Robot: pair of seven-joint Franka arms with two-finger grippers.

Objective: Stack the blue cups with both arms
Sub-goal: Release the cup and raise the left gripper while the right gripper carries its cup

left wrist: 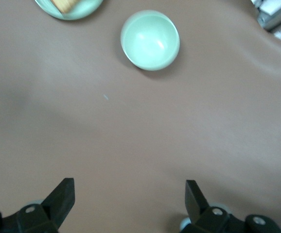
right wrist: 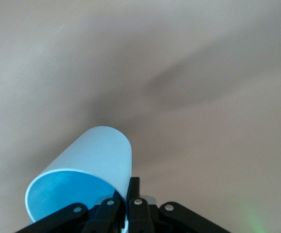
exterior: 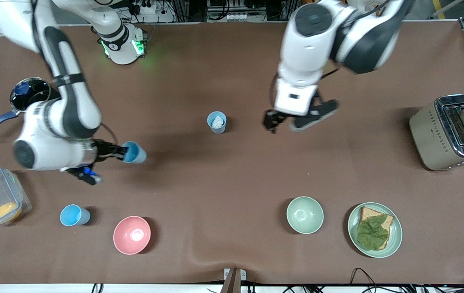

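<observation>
Cups first, nearest the front camera: one sky-blue cup [exterior: 75,215] stands upright on the bench [exterior: 215,183] toward the right arm's end, beside the pink bowl [exterior: 132,235]. Farther up, the right pincer [exterior: 122,152] is closed on the rim of a second sky-blue cup [exterior: 135,152] and holds it tilted, mouth up, in the air over bare bench. Farther still, a paler grey-blue cup [exterior: 216,122] stands upright near mid-bench with something white inside. The left pincer [exterior: 293,121] hangs near it, fingers spread wide and empty. The carrying step seems in hand; next, I judge, the held cup must be straightened and lowered squarely into a standing cup.
</observation>
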